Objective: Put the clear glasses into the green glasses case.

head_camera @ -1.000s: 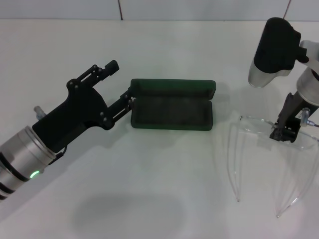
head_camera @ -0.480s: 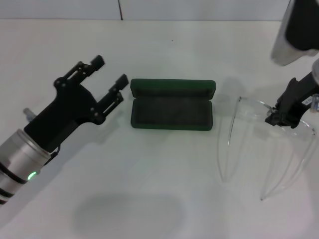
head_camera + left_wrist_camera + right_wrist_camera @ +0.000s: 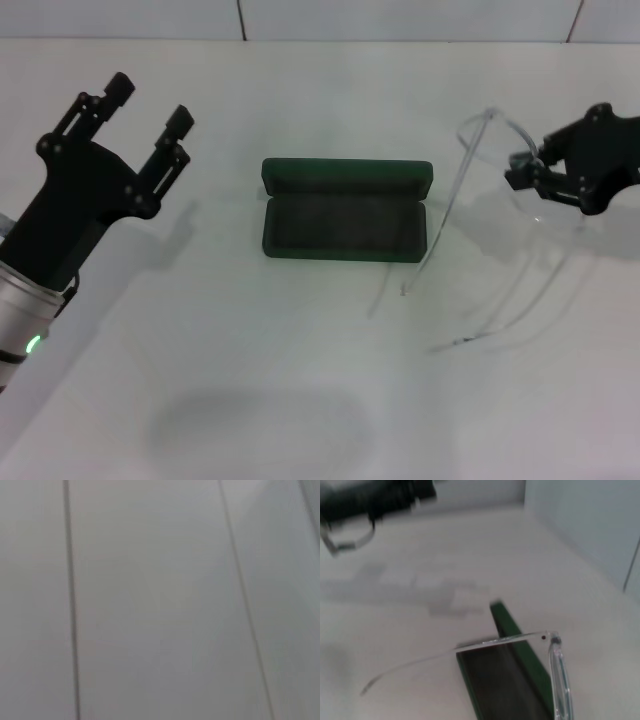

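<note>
L gripper (image 3: 148, 105), black w/ silver wrist, hovers over the white bench (image 3: 300, 400) at the left, well apart from the case; its fingers (image 3: 178, 125) stand apart, nothing between them. L wrist view shows only pale panels w/ dark seams.

Centre: dark green rectangular hard-shell glasses case (image 3: 345, 222) lies open on the bench, lid tipped back toward the far side, dark grey lining up, nothing inside. In the R wrist view the case (image 3: 512, 630) lies under the glasses.

Right of the case: clear colourless plastic wraparound glasses (image 3: 480, 150) are held up off the bench, front piece high, long thin curved arms reaching down and toward the case; one arm tip ends just beside the case's near right corner. R wrist view shows one glasses (image 3: 555, 675) arm crossing over the case's open end.

Far right: R gripper (image 3: 528, 172), black, fingers (image 3: 518, 160) clamped on the glasses' front, above the bench
</note>
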`<move>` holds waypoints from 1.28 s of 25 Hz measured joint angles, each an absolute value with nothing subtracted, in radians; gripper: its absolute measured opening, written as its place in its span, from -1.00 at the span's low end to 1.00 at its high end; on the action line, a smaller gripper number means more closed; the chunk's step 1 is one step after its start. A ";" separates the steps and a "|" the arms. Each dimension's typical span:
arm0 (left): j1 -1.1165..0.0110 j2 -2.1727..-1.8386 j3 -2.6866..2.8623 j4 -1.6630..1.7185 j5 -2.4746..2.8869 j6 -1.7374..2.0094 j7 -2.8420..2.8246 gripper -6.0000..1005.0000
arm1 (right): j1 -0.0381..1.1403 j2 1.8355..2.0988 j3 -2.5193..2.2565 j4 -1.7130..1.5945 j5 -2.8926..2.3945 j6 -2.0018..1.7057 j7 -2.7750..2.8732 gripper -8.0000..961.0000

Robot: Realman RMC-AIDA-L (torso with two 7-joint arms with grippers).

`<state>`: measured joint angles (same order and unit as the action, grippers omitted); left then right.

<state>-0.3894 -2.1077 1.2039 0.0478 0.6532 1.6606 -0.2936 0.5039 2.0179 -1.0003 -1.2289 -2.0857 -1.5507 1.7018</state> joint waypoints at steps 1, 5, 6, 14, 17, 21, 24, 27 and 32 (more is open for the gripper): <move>-0.390 -2.108 1.204 0.047 0.646 1.660 -0.300 0.27 | 0.494 2.018 -0.995 -1.210 -2.045 -1.541 1.662 -0.75; -0.391 -2.105 1.223 0.054 0.657 1.687 -0.392 0.27 | 0.481 2.021 -0.997 -1.132 -1.917 -1.490 1.523 -0.75; -0.392 -2.103 1.237 0.062 0.669 1.699 -0.409 0.27 | 0.489 2.021 -0.998 -1.097 -1.871 -1.474 1.484 -0.75; -0.430 -2.089 1.384 0.218 0.843 1.793 -0.436 0.27 | 0.628 2.011 -0.979 -0.913 -1.767 -1.477 1.421 -0.74; -0.457 -2.086 1.393 0.240 0.881 1.807 -0.451 0.27 | 0.659 2.012 -0.983 -0.895 -1.766 -1.496 1.423 -0.74; -0.487 -2.087 1.394 0.236 0.900 1.807 -0.454 0.27 | 0.679 2.017 -0.992 -0.882 -1.764 -1.513 1.422 -0.74; -0.499 -2.088 1.395 0.234 0.920 1.804 -0.454 0.27 | 0.687 2.019 -0.998 -0.874 -1.762 -1.515 1.419 -0.75; -0.514 -2.091 1.395 0.237 0.956 1.802 -0.454 0.27 | 0.701 2.019 -1.010 -0.855 -1.751 -1.516 1.415 -0.75; -0.551 -2.092 1.396 0.231 1.012 1.793 -0.456 0.27 | 0.739 2.014 -1.015 -0.816 -1.746 -1.520 1.414 -0.75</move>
<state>-0.5513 -2.0923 1.3957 0.2314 1.0117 1.7934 -0.4563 0.7392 2.0137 -1.0152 -0.8164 -1.7463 -1.5202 1.4138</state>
